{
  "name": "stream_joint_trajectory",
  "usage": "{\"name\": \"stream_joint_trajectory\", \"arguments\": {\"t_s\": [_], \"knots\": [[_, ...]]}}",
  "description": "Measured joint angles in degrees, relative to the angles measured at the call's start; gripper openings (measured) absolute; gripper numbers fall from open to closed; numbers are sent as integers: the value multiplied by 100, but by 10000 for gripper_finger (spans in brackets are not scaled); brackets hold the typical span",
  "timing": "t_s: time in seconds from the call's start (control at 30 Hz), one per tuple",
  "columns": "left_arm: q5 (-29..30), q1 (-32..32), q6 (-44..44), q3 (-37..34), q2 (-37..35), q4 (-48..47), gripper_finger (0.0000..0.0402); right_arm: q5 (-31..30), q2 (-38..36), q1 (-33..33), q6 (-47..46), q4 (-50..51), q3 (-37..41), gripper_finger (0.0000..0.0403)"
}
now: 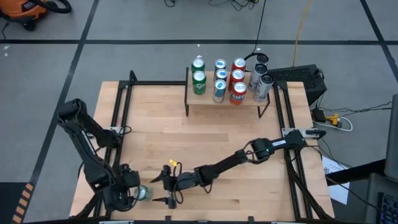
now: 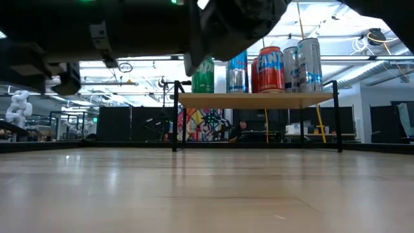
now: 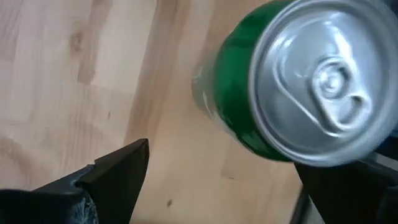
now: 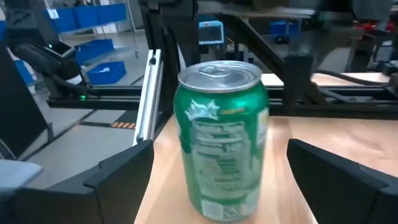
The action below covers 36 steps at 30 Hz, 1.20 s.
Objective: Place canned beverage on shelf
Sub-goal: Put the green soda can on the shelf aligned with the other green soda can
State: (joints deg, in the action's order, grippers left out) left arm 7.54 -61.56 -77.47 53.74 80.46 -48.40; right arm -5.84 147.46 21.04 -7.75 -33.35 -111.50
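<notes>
A green can (image 4: 222,149) with a silver top (image 3: 317,87) stands upright on the tabletop near its near left corner; it also shows in the high view (image 1: 144,193). My left gripper (image 1: 137,191) is open above it, pointing down, with the can close by one finger (image 3: 348,186) and far from the other (image 3: 118,174). My right gripper (image 1: 159,189) is open and level, coming from the table's right; its fingers (image 4: 118,174) point at the can, their tips still short of it. The shelf (image 1: 227,104) stands at the table's far edge. My left gripper stands over the can with its fingers wide apart. One finger (image 3: 348,186) lies right beside the can's upper side (image 3: 249,124), but the can's top hides the place, so I cannot tell whether it touches.
The shelf (image 2: 259,99) carries several upright cans, green (image 1: 199,81), blue (image 1: 220,79), red (image 1: 237,84) and silver (image 1: 261,84). Black frame rails (image 1: 121,118) run along the table's left and right sides. The table's near edge is close to the green can.
</notes>
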Motion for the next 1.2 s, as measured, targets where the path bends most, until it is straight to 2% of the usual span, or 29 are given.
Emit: {"name": "stream_joint_trajectory", "arguments": {"t_s": [0.27,0.6,0.97,1.1,1.2], "knots": [[308,332,208,0,266,26,395,-33,61,-17,-65,278,-128,359],[981,738,1466,0,268,671,395,-151,54,-166,-142,574,-128,359],[1020,864,1961,0,267,697,395,-68,54,-302,-168,616,-128,353],[612,866,1961,62,245,540,395,145,54,-359,-206,594,-128,353],[555,858,1985,191,245,370,395,384,54,-396,-204,570,-128,353]]}}
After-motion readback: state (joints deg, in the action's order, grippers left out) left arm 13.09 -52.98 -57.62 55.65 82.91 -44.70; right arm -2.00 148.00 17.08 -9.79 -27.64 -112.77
